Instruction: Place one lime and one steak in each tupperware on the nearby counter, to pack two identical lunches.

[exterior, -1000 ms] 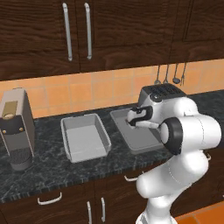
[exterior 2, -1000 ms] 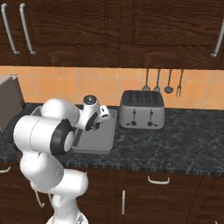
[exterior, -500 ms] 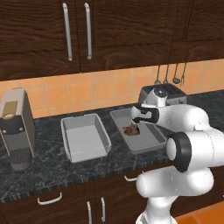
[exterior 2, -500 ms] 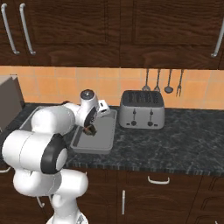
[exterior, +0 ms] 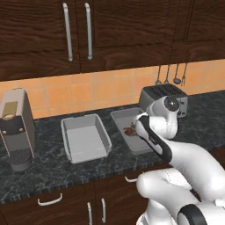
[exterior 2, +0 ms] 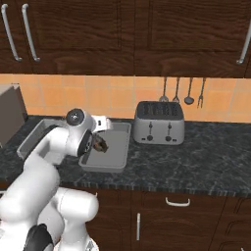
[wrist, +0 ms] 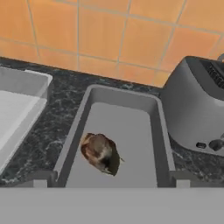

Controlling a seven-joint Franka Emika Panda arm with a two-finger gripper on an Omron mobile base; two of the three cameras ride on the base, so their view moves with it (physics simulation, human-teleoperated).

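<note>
Lying lengthwise in the right tupperware (wrist: 159, 131), the steak (wrist: 99, 152), beneath the wide-open, empty hand (exterior: 135, 128).

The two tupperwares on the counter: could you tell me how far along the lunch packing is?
Done: one steak lies in the tupperware beside the toaster, on the side away from the toaster. In hand: nothing; the gripper is open just above that steak. Left: the other tupperware looks bare, so it needs a steak and a lime, and the first needs a lime. No lime appears on the counter.

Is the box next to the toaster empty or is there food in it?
Not empty. The tupperware beside the toaster has one brown steak lying on its floor; no lime is in it.
</note>
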